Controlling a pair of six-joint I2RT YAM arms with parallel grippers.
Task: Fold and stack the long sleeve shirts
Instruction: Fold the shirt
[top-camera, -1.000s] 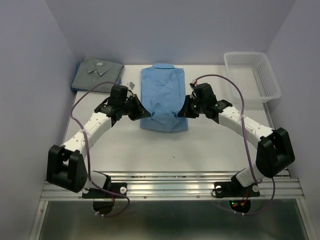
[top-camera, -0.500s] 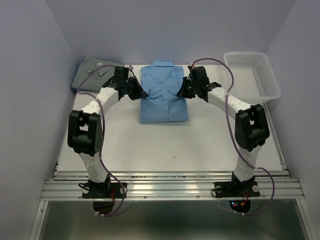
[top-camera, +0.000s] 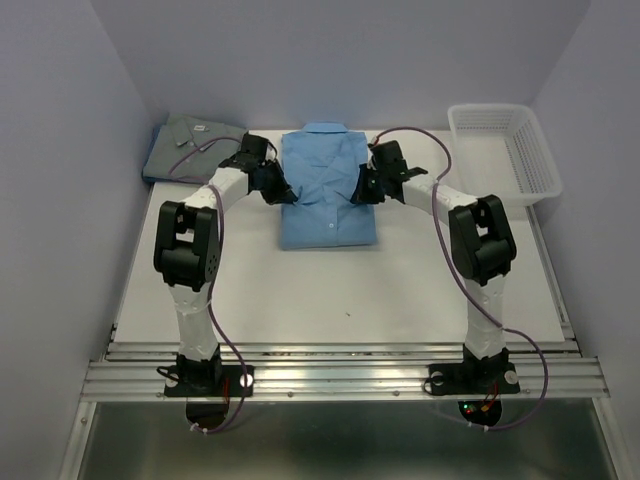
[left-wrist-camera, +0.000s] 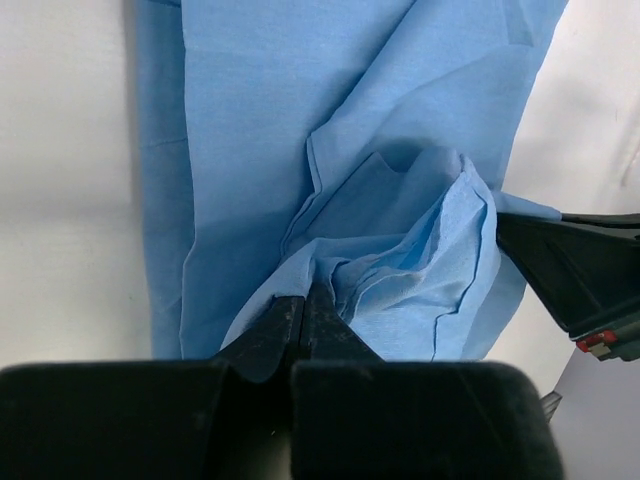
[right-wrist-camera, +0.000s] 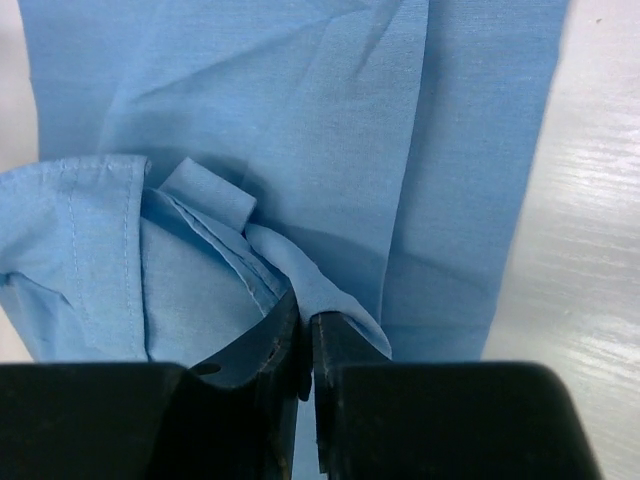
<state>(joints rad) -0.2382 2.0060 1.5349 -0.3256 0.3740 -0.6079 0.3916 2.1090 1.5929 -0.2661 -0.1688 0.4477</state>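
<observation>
The light sky-blue long sleeve shirt lies folded at the table's far middle, collar away from the arms. My left gripper sits at its left edge, shut on a bunched fold of the blue cloth; the left gripper's tips pinch the fabric. At the right edge my right gripper is shut on a thin fold of the same shirt, cloth draped over the right gripper's tips. The grey-blue shirt lies folded at the far left corner, its small white label showing.
A white mesh basket stands at the far right of the table. Both arms reach far over the white table, elbows raised. The back wall stands close behind the shirts. The right gripper's black finger shows in the left wrist view.
Both grippers have travelled toward the far side with the blue cloth held, carrying the shirt's near part over the rest. The arms' elbows have come down.
</observation>
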